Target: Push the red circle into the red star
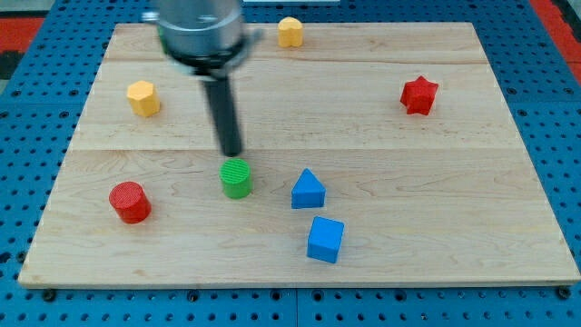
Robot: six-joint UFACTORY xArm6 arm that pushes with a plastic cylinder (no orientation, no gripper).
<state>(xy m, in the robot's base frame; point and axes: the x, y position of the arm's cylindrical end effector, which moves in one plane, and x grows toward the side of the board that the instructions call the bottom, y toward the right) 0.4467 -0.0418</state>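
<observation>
The red circle [130, 202] lies near the view's lower left of the wooden board [381, 209]. The red star [418, 95] lies at the view's upper right, far from the circle. My tip [233, 152] stands just above the green circle [236, 179], close to it, to the right of and above the red circle. The rod rises from the tip to the arm's grey body [201, 32] at the view's top.
A yellow hexagon block [142, 97] lies at the upper left. A second yellow block [290, 32] lies at the top edge. A blue triangle [308, 189] and a blue cube [325, 239] lie at lower centre. Blue pegboard [563, 136] surrounds the board.
</observation>
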